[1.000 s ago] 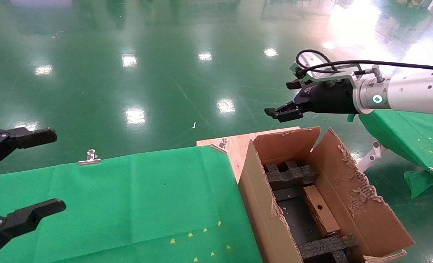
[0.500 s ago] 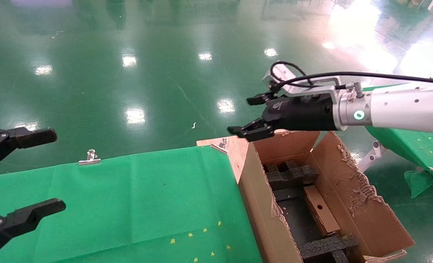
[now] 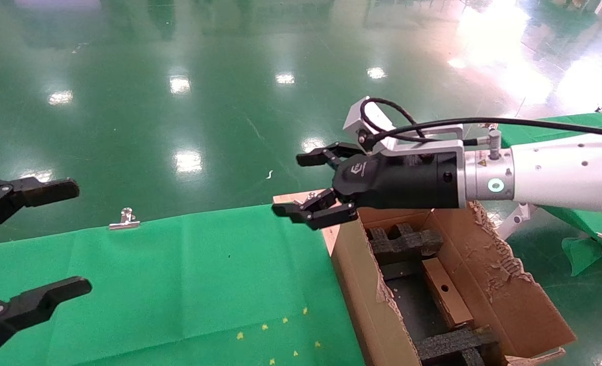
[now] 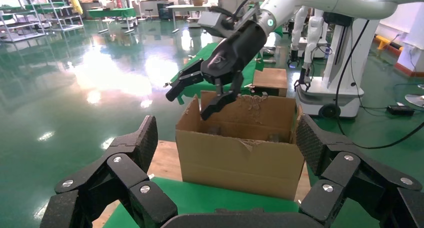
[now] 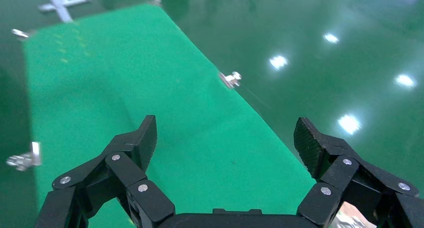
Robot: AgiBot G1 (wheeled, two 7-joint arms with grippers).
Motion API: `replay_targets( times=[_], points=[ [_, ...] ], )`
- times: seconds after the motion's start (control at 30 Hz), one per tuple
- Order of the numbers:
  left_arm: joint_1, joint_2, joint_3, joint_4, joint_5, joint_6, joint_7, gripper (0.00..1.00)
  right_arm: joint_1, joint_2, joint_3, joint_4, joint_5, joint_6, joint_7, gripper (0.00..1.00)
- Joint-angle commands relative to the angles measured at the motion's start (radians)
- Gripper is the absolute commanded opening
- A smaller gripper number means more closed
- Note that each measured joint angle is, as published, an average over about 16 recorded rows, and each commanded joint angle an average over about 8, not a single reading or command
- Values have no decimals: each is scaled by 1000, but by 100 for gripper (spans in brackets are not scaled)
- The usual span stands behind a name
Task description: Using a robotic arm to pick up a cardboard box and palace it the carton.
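The small cardboard box [image 3: 450, 305] lies inside the carton [image 3: 367, 300], between black foam inserts, with its round hole facing up. The white robotic arm reaches in from the right. Its right gripper [image 3: 295, 185] hangs open and empty above the carton's far left corner, over the edge of the green cloth [image 3: 179, 274]. In the left wrist view that right gripper [image 4: 189, 104] hovers over the carton [image 4: 240, 158]. The right wrist view has the right gripper [image 5: 225, 133] above bare green cloth [image 5: 125, 88]. My left gripper [image 3: 77, 236] [image 4: 225, 130] is parked open at the left edge.
Metal clips [image 3: 124, 219] pin the cloth to a wooden board [image 3: 331, 203] under the carton. A second green-covered table [image 3: 575, 193] stands at the right. Black foam inserts [image 3: 402, 241] fill the carton's ends. Shiny green floor lies beyond.
The right arm has swung left, from beyond the carton's far flap to over the table corner. Its gripper stays open. The box and the left arm have not moved.
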Motion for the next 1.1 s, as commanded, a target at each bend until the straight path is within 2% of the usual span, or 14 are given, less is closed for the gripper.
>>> replay_targets(
  times=[0.03, 0.83, 1.1],
  points=[
    [0, 0, 0, 0, 0, 0, 0, 100, -29, -1, 42, 11, 12, -25, -9, 100],
    [0, 0, 0, 0, 0, 0, 0, 100, -371, -18, 542, 146, 150, -323, -120, 100],
    [0, 0, 0, 0, 0, 0, 0, 100, -444, -21, 647, 174, 179, -386, -142, 100]
  ],
)
